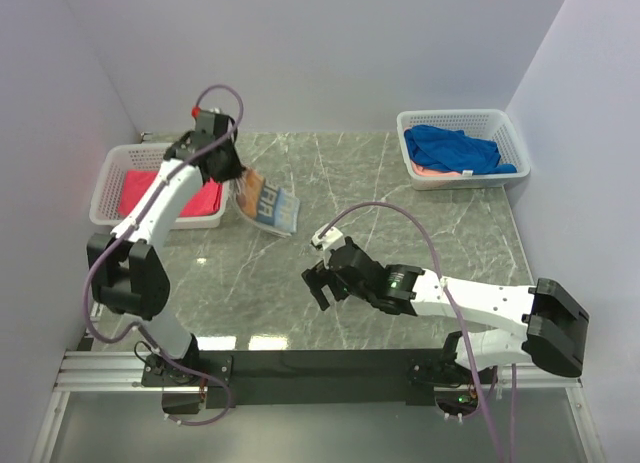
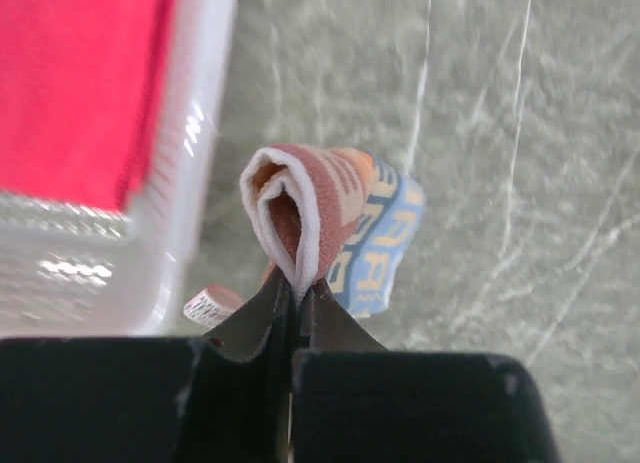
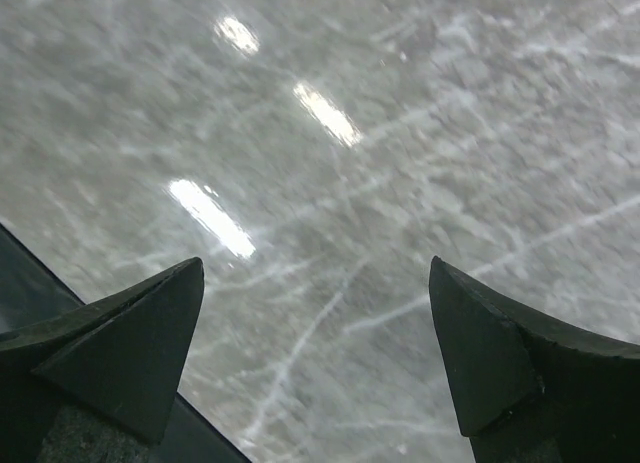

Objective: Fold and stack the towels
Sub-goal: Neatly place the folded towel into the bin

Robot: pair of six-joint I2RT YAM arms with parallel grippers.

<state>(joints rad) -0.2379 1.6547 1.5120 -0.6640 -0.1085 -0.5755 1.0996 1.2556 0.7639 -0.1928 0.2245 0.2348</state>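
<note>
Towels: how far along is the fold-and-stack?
Done: a red towel lies flat in the left basket. In hand: the left hand is shut on the folded printed towel beside that basket; the right hand is open and empty over the table. Left: a blue towel and a peach towel lie bunched in the right basket.

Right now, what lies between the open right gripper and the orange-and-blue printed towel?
Nothing: in the top view only bare grey marble tabletop separates the right gripper from the orange-and-blue printed cloth towel, which the left gripper pinches.
</note>
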